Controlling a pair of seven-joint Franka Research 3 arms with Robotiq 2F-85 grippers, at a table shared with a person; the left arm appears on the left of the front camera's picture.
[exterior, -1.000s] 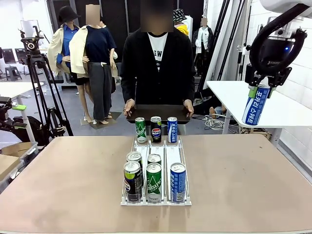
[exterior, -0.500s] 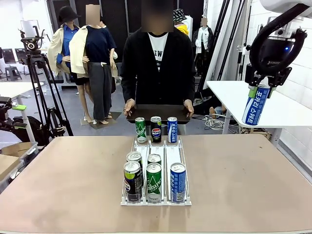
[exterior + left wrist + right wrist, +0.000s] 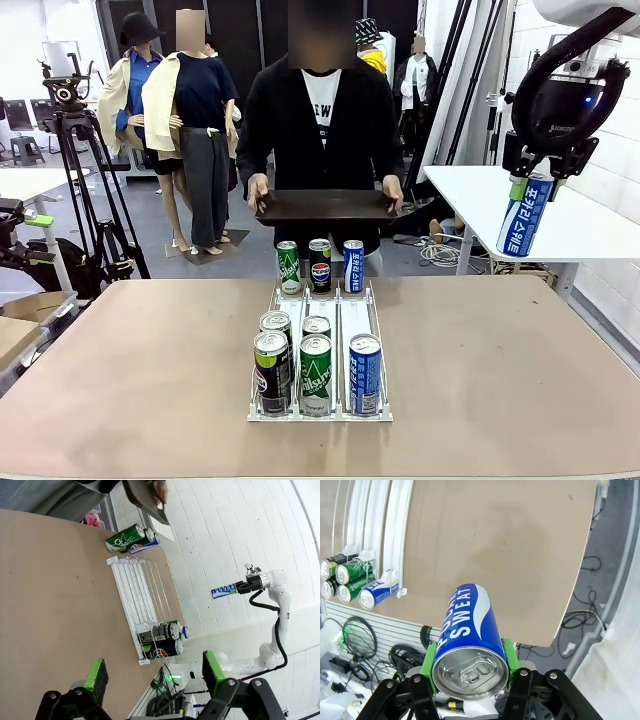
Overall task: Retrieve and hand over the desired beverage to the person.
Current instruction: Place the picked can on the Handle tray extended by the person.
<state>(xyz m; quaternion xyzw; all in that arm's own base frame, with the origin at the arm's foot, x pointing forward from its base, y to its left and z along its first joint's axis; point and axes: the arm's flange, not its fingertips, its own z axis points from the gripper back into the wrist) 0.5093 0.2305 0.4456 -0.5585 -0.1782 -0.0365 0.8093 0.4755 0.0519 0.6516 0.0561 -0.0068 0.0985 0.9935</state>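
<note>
Brown worktop [image 3: 150,350] below me. At far side, person [image 3: 320,130] holding dark tray [image 3: 325,205] level in both hands. Mid-worktop, white can rack [image 3: 350,312], cans at both ends. Pocari Sweat can [image 3: 524,215] clamped in my right jaws, high at right. My left jaws wide apart, empty.

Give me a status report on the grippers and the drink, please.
Left gripper open, empty. Right gripper shut on blue can, aloft at the table's right side. Person holds dark tray out. Path to tray looks clear.
</note>
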